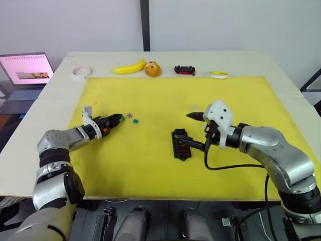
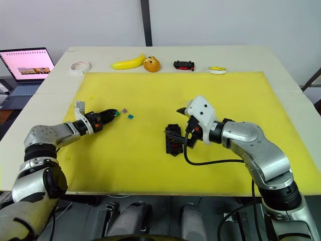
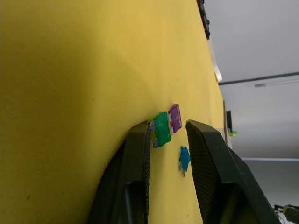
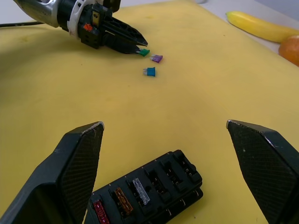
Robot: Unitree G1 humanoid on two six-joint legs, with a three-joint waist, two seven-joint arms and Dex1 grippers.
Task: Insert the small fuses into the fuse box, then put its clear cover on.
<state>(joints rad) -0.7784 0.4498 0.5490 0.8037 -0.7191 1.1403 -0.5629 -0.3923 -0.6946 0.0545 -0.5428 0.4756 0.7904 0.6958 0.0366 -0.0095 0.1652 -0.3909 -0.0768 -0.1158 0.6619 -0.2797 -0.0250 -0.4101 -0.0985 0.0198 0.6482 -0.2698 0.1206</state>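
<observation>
Mat [image 1: 150, 165]: yellow, covers most of the table
Right gripper [image 4: 168, 135]: spread wide over the fuse box [image 4: 154, 191], touching nothing
Fuse box: mid-mat; red, orange, grey fuses seated
Left gripper [image 3: 166, 140]: parted, green fuse [image 3: 162, 129] at its tips
Loose fuses: purple [image 3: 174, 117], teal [image 3: 184, 159] just beside

wall [image 1: 225, 20]: white, dark vertical strip [image 1: 145, 22] | table [image 1: 45, 95]: cream | mat [image 1: 150, 95]: yellow

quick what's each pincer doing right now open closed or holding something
Left pincer: open, fingers either side of the green fuse, not gripping it.
Right pincer: wide open, empty, over the fuse box.
</observation>
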